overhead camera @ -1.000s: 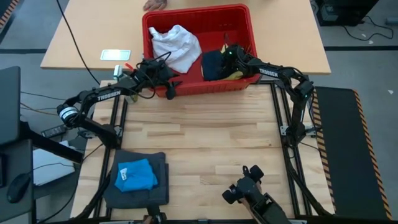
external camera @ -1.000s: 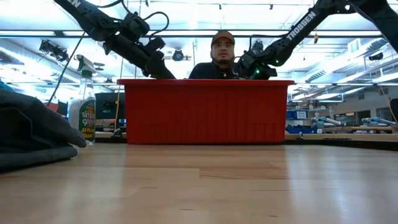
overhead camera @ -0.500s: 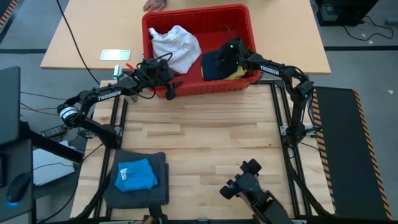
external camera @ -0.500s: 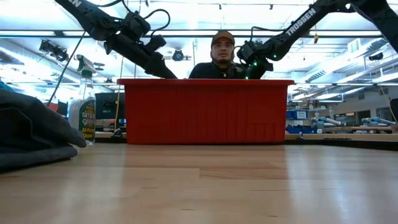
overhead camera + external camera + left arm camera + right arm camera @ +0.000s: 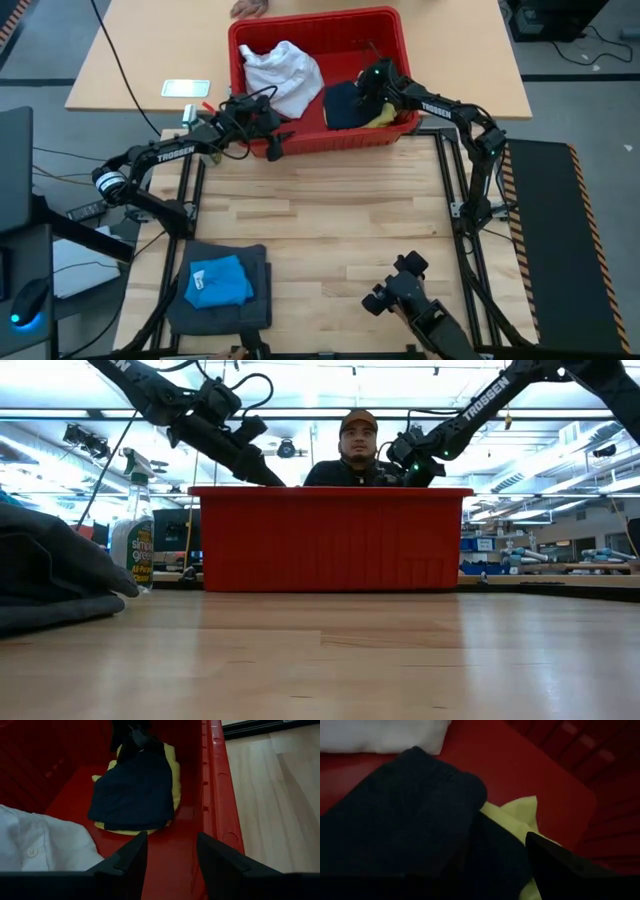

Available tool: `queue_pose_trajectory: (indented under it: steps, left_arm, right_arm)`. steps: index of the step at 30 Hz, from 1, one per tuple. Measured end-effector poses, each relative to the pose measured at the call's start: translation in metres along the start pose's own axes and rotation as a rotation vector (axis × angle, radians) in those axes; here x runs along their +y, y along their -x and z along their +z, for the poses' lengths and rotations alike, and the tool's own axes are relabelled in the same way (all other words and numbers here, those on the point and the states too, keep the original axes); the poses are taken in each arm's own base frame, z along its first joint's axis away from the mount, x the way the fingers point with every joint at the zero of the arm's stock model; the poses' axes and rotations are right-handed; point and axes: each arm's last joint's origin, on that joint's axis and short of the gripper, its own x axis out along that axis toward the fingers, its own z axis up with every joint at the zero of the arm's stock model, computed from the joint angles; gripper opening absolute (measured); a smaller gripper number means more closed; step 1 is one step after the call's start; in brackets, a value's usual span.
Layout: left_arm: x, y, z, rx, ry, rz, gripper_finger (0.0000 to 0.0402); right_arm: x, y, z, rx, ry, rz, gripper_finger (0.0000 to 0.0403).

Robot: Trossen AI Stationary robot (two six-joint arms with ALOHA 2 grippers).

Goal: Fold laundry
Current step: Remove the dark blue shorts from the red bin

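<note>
You have 2 garments stacked on the bench [image 5: 330, 230]: bright blue [image 5: 218, 282] on dark grey [image 5: 255, 300]. 3 wait in the basket [image 5: 312, 140]. The left gripper [image 5: 167, 852] stands parted and empty; the right gripper [image 5: 368, 84], I cannot tell.

From where I work, the red plastic basket [image 5: 262, 148] sits at twelve o'clock on the table [image 5: 340, 220], a spray bottle [image 5: 131, 538] and a phone [image 5: 186, 88] at ten, a capped person [image 5: 356, 452] beyond.
</note>
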Motion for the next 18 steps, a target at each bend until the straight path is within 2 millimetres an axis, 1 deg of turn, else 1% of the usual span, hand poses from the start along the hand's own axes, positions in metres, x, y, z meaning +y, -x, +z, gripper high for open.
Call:
queue_pose_trajectory:
  steps: [4,7,9,13,18]
  left_arm:
    - [0.001,0.0,0.002,-0.02,-0.006,0.01,0.0173]
    - [0.001,0.0,0.003,-0.028,-0.008,0.015,0.0173]
    - [0.002,0.0,0.003,-0.03,-0.009,0.017,0.0173]
    - [0.002,0.0,0.002,-0.029,-0.006,0.018,0.0173]
    - [0.002,0.0,0.002,-0.024,0.007,0.015,0.0173]
  right_arm:
    - [-0.004,0.002,0.005,-0.035,-0.014,0.044,0.0209]
    - [-0.002,0.001,0.003,-0.025,-0.011,0.088,0.0209]
    - [0.003,-0.003,-0.001,0.003,-0.001,0.121,0.0209]
    - [0.012,-0.015,-0.018,0.119,0.016,0.178,0.0209]
    - [0.016,-0.025,-0.034,0.22,0.01,0.205,0.0209]
